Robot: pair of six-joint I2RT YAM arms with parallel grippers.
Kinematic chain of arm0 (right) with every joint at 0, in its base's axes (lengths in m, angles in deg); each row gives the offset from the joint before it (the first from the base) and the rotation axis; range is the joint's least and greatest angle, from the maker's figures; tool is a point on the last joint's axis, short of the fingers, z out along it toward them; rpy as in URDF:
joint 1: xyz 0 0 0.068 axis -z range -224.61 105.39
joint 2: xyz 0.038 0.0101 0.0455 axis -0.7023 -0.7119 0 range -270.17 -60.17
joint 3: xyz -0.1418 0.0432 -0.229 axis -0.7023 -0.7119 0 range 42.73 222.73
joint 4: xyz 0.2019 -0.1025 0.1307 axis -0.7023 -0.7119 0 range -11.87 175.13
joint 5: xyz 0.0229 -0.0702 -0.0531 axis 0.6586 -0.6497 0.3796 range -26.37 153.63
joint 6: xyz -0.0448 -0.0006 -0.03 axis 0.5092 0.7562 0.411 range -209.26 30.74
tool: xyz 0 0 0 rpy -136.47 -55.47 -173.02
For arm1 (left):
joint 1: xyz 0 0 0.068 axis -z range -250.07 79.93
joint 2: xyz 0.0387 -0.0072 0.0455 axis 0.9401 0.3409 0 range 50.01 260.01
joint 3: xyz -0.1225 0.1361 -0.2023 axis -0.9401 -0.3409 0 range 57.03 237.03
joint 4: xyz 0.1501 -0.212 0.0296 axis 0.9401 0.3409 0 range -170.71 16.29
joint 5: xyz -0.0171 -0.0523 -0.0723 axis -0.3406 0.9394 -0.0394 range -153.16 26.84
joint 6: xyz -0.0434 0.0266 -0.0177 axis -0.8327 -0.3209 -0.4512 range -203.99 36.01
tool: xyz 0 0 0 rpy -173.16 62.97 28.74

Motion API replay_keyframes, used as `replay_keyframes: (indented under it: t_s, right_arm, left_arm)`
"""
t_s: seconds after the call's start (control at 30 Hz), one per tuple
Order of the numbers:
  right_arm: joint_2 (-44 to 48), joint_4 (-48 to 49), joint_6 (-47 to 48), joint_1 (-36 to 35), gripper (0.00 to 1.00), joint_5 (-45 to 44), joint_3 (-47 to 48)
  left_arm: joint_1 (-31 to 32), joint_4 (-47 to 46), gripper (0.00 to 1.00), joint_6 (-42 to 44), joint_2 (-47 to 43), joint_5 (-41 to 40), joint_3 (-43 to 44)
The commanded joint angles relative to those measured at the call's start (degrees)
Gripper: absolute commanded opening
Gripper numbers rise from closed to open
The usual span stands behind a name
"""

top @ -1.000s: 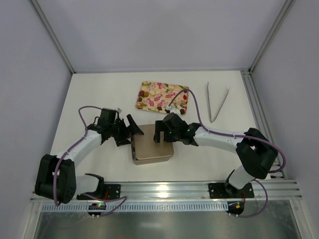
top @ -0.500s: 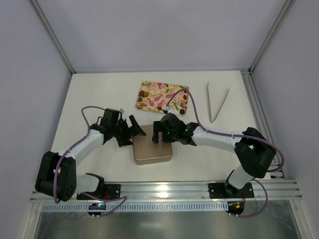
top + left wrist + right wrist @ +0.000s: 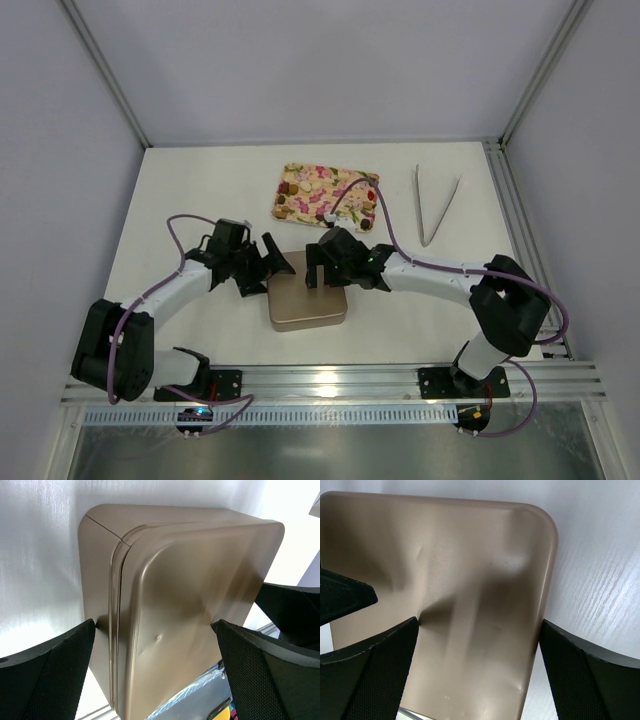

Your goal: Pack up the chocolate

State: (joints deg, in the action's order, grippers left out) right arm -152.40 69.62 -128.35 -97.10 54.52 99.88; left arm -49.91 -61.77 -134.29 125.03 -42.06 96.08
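The left gripper (image 3: 154,626) stands wide open. Its two black mesh-faced fingers (image 3: 47,677) sit one over the lid and one by the side wall of a gold-coloured metal tin (image 3: 190,590), and whether they touch it is hard to tell. The right gripper (image 3: 477,625) is also spread wide, its fingers (image 3: 592,675) over the same tin's lid, one near the middle and one by the edge. The tips of all four fingers show in the wrist views. The tin's lid is on, so its inside is hidden. A small dent shows in the lid. From above, both grippers crowd over the far edge of the tin (image 3: 307,305) and cover part of it. The chocolate (image 3: 289,187) lies farther back on a floral tray (image 3: 318,218), apart from the tin. The pieces are small and hard to tell from the pink-and-cream print. A purple cable (image 3: 352,194) from the right arm crosses over the tray's right end. Metal tongs (image 3: 437,205) lie to the right on the white table (image 3: 200,190).
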Motion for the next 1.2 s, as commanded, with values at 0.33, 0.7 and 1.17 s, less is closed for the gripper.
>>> replay_keyframes:
  t_s: [0.33,0.7,1.17]
  right_arm:
    - [-2.3,-1.8,2.3,-3.6,1.0,-1.6,4.7]
    - [-3.5,-1.6,2.4,-3.7,1.0,-1.0,4.6]
    - [-2.3,-1.7,2.7,-3.7,1.0,-2.2,2.2]
  left_arm:
    - [3.4,-8.1,1.0,-5.9,0.9,2.7,0.8]
    - [4.5,-8.7,1.0,-6.6,1.7,2.8,1.8]
    - [5.1,-6.5,1.0,-6.5,1.4,3.0,3.8]
